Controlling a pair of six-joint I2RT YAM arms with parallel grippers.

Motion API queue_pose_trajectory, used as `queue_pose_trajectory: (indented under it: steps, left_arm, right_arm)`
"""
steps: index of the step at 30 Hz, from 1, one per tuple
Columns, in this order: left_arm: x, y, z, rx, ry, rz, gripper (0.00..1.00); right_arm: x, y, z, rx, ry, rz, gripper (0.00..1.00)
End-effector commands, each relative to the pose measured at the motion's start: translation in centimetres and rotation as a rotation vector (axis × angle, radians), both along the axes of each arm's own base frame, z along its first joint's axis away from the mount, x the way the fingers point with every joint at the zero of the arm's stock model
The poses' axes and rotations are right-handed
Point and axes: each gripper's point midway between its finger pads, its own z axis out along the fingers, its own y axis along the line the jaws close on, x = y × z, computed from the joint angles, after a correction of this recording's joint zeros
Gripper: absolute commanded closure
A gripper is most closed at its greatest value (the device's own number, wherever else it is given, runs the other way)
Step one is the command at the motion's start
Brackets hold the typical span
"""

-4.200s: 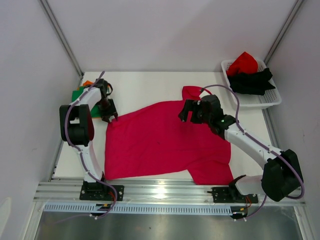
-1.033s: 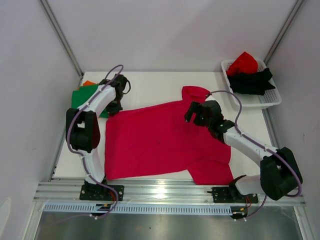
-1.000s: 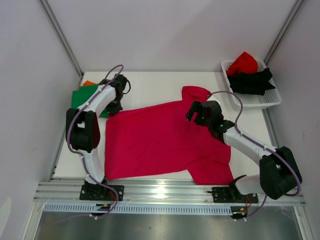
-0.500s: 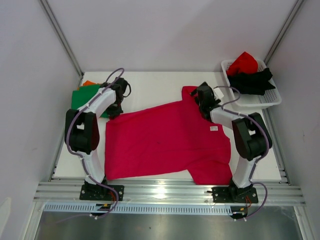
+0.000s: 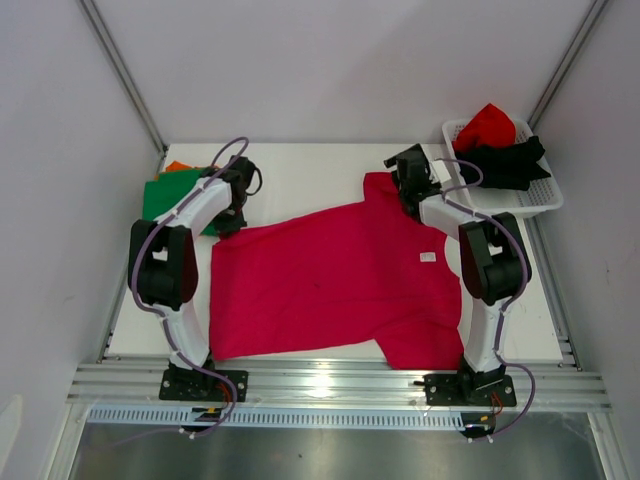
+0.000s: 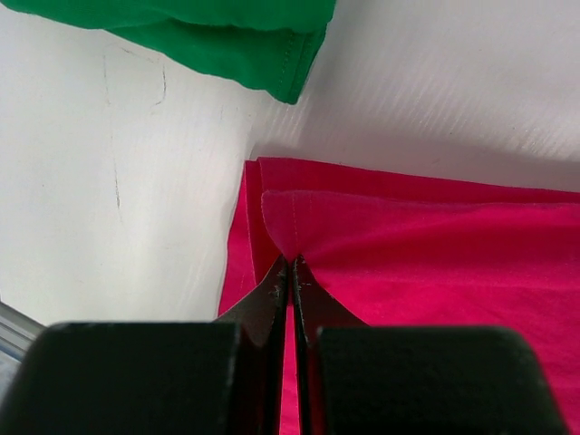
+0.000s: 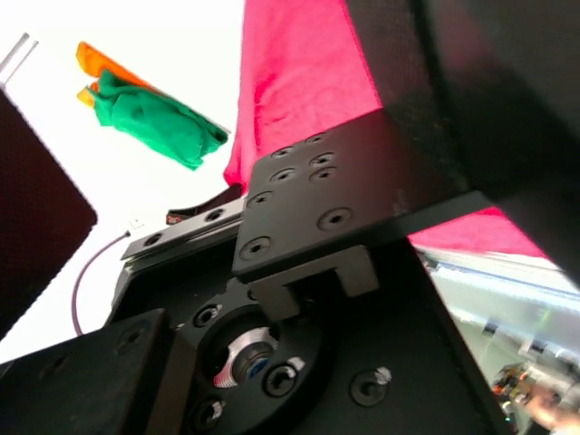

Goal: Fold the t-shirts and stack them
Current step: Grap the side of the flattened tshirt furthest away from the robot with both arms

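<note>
Stack so far: a folded green cloth t-shirt lies at the far-left corner of the white table, with an orange cloth t-shirt peeking out at its far edge and apparently under it. So it looks like two are done.

Shirt in hand: the big magenta-pink cloth t-shirt is spread flat across the middle of the table, hem to the left and sleeves to the right. No fold is in it yet, as far as the top view shows.

Left gripper: the left gripper is pinched tight on the far-left hem corner of the pink shirt, with the cloth puckered up between the fingertips. That corner sits just beside the green shirt, not touching it.

Right gripper: the right gripper hangs over the pink shirt's far sleeve, near the basket, with its jaws spread wide. Nothing seems to be held, though its own wrist view shows mostly arm hardware.

Waiting: a red cloth t-shirt and a black cloth t-shirt are crumpled in the white plastic lattice basket at the far right, unfolded.

Left to do: fold the pink one and put it on the green pile, then do the same for red and black.

Rough guess: a bit under halfway — the third of five has only just been gripped.
</note>
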Motion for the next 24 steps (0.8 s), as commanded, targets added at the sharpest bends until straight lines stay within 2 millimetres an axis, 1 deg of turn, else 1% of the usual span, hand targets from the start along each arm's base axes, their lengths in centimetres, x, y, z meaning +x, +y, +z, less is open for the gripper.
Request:
queue_pose_trajectory:
  steps: [1,2,3,4,6,8,11,13,14,16,17,20,23,24]
  left_arm:
    - [0.4,-0.4,1.4,-0.012,-0.053,-0.021,0.96]
    - [0.3,-0.3,1.2,-0.010,-0.046,-0.023,0.96]
    - [0.4,-0.3,1.2,-0.009,-0.048,-0.022,0.96]
    - [0.4,-0.3,1.1,-0.010,-0.045,-0.023,0.96]
    - [0.3,-0.4,0.6,-0.014,-0.037,-0.025,0.96]
    - [0.3,-0.5,0.4,-0.017,-0.034,-0.025,0.96]
    - [0.1,-0.4,0.0,-0.012,-0.023,-0.025,0.96]
    - [0.1,-0.3,0.0,-0.009,-0.023,-0.023,0.96]
    - [0.0,-0.3,0.0,-0.008,-0.022,-0.025,0.96]
    - [-0.1,-0.2,0.0,-0.006,-0.024,-0.024,0.96]
    - [-0.1,-0.2,0.1,-0.005,-0.028,-0.024,0.96]
    - [-0.2,-0.2,0.0,-0.005,-0.027,-0.022,0.96]
    - [-0.4,-0.1,-0.3,0.000,-0.017,-0.020,0.96]
    - [-0.4,-0.1,-0.3,-0.001,-0.020,-0.019,0.96]
  right_arm:
    - [-1.6,-0.8,-2.2,0.061,0.096,-0.104,0.09]
    - [-2.2,-1.1,-2.6,0.051,0.115,-0.130,0.09]
    - [-2.5,-1.7,-2.5,0.034,0.111,-0.168,0.09]
    - [-3.5,-1.8,-3.2,0.018,0.153,-0.184,0.09]
    - [-4.1,-2.3,-3.3,0.001,0.162,-0.214,0.09]
    - [-4.2,-2.7,-3.5,-0.003,0.165,-0.222,0.09]
    - [-3.9,-3.6,-3.7,-0.009,0.167,-0.243,0.09]
    - [-3.4,-4.1,-3.6,-0.008,0.161,-0.257,0.09]
    - [-3.2,-4.8,-3.8,-0.013,0.165,-0.271,0.09]
    - [-2.7,-5.7,-3.4,-0.021,0.161,-0.296,0.09]
    - [-2.5,-6.6,-3.5,-0.024,0.164,-0.317,0.09]
    - [-2.0,-7.8,-3.6,-0.004,0.160,-0.344,0.09]
    - [-1.5,-8.2,-3.6,0.009,0.150,-0.347,0.09]
    - [-1.4,-8.5,-3.8,0.002,0.156,-0.348,0.09]
